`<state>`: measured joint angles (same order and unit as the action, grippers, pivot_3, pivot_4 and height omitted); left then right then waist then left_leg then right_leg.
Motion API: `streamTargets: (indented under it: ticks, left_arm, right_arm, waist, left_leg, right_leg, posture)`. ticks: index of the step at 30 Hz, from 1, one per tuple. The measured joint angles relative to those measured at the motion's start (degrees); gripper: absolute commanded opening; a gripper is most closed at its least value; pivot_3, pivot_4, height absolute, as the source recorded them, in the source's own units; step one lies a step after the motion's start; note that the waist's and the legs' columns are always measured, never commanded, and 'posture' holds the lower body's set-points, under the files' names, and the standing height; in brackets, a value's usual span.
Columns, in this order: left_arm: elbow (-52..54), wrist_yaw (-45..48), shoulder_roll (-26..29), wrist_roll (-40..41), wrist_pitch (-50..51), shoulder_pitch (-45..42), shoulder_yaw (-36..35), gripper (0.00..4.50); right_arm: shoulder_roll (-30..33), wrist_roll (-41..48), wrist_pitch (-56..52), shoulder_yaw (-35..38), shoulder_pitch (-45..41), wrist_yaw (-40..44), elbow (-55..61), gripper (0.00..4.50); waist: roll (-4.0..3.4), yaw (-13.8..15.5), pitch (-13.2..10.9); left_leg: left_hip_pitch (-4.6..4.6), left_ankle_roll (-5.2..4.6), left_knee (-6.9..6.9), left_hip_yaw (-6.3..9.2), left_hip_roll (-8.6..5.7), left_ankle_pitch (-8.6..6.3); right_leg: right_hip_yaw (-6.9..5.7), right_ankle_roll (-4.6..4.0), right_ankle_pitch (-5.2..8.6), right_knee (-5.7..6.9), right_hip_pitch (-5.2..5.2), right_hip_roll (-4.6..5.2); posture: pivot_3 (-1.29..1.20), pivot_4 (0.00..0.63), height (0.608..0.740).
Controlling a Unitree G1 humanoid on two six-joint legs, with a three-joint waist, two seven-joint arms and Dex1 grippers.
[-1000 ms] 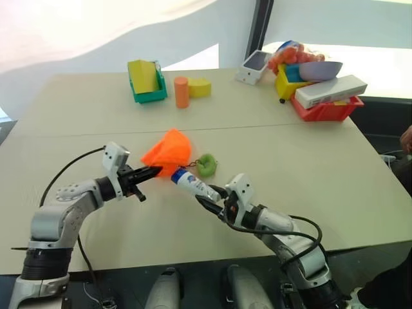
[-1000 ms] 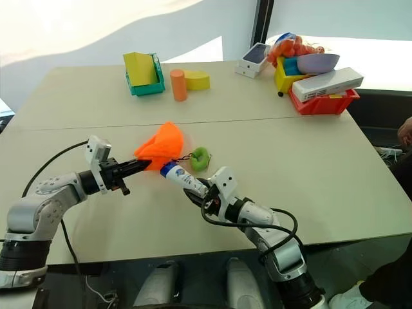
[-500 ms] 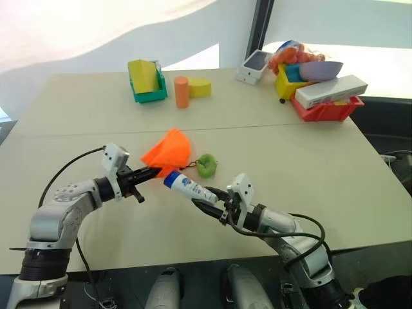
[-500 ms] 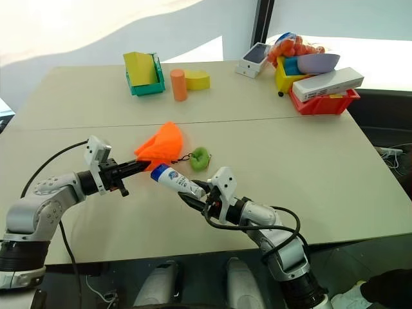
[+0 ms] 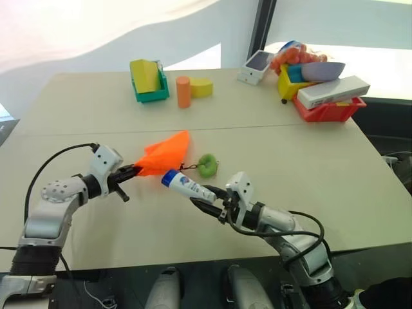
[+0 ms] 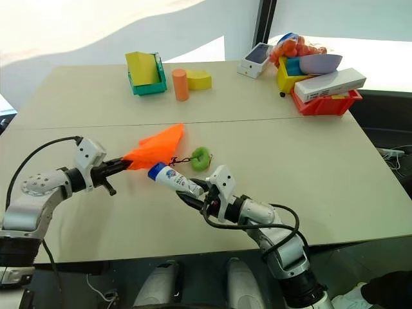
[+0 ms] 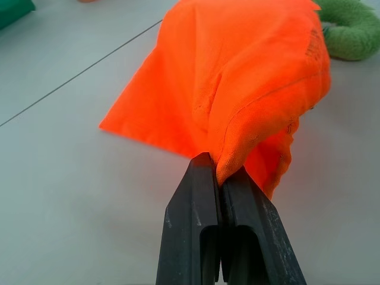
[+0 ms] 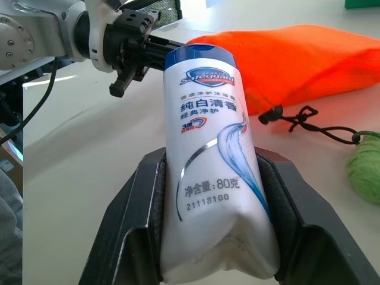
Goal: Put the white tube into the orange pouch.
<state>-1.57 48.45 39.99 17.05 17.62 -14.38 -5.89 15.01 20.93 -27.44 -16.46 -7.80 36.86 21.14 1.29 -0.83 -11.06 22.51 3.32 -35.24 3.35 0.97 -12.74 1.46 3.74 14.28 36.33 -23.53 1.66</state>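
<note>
Progress: we judge it about midway; tube [image 5: 186,187] grabbed, not yet in pouch [image 5: 162,155].
Right claw [image 5: 205,201]: clamped on tube's tail end, blue cap aimed at pouch, held above desk [image 5: 309,161].
Left claw [image 5: 132,171]: pinched together on pouch's fabric edge, pouch raised at that end.
Left to do: we see no clear open mouth; it must gape, then tube slides in.
Room: bare desk around both claws; green ring [image 5: 206,165] just beside tube; bins [image 5: 149,90] well apart, near edge close.

bare table [image 5: 309,167] right; green ring [image 5: 206,165] beside pouch [image 5: 164,153]
</note>
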Motion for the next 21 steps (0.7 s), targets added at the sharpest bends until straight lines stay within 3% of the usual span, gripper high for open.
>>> streamTargets:
  ticks: [11, 21]
  left_arm:
    - [2.88, 1.57, -2.43, 4.68, 5.67, -2.27, 0.19, 0.0]
    - [3.81, 1.4, -3.04, 2.88, 5.03, -2.71, 2.54, 0.0]
  right_arm:
    - [-0.94, -2.3, -2.18, -3.12, -5.5, 0.23, -6.47, 1.69]
    - [-3.32, -4.6, 0.55, -2.1, -6.21, -2.94, -8.79, 1.69]
  waist:
    - [0.0, -0.17, 0.0]
    - [0.0, -0.15, 0.0]
  left_leg:
    - [-0.01, 0.0, 0.01, 0.02, 0.01, 0.0]
    - [0.0, 0.0, 0.0, 0.01, 0.0, 0.0]
  right_leg:
    - [-0.01, -0.01, -0.03, 0.02, -0.01, -0.05]
    - [-0.01, -0.01, -0.05, 0.02, -0.01, -0.05]
  posture:
    - [0.0, 0.15, 0.74]
    - [0.0, 0.15, 0.74]
